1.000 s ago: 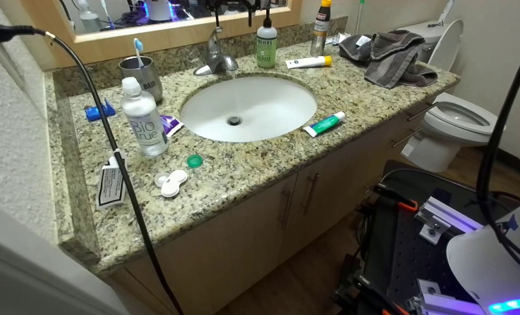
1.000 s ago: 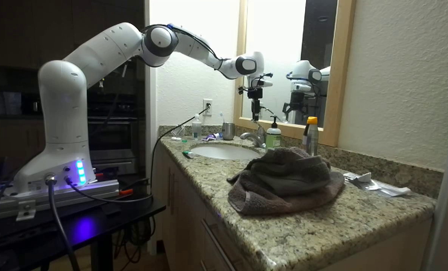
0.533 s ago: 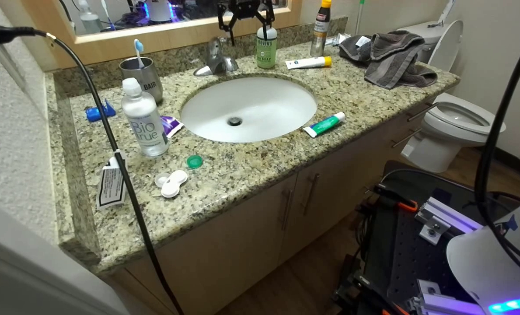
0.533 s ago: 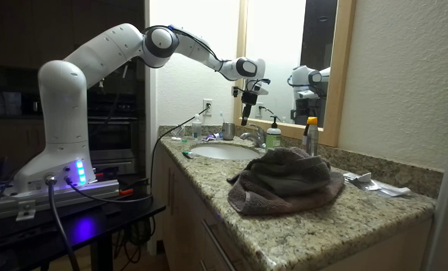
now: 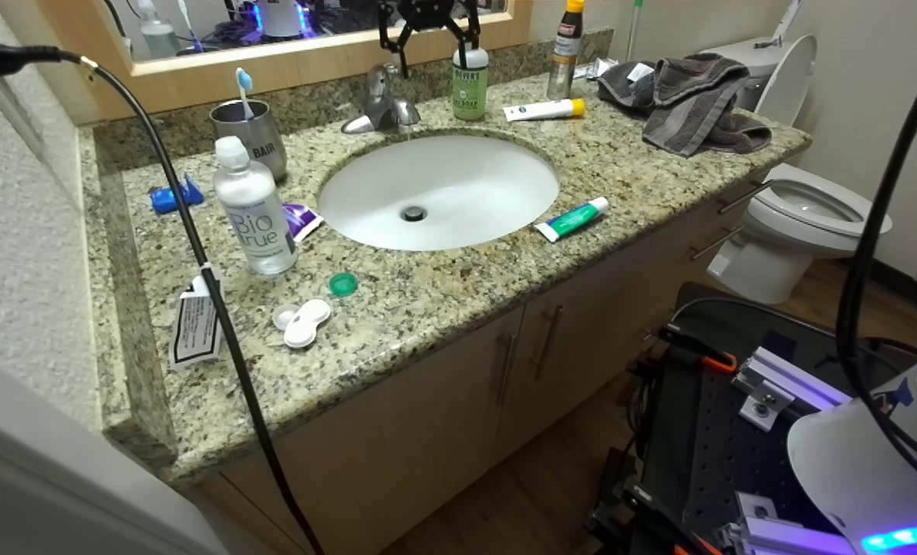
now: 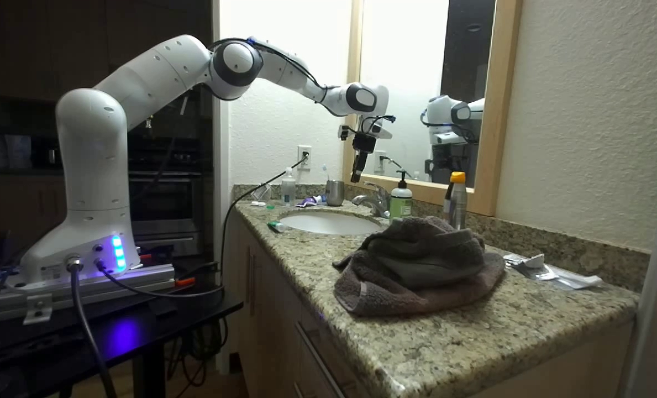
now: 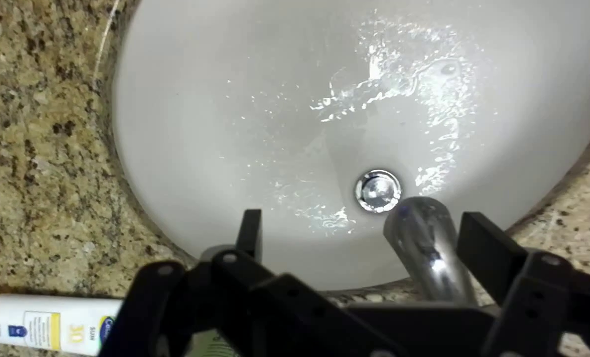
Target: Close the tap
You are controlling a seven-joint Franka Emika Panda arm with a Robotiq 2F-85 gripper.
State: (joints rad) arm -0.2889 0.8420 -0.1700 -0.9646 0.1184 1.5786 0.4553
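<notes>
Basin (image 7: pixel 190 124) beneath tap (image 5: pixel 382 108), apparently wet inside

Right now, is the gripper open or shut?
The gripper is open: in the wrist view its fingers stand well apart, with the white basin and the tap showing through the gap.

There is one tap (image 5: pixel 382 106), one basin (image 5: pixel 473 193), one cup (image 5: pixel 262 139), one toothbrush (image 5: pixel 244 91) and one towel (image 5: pixel 686 96).
</notes>
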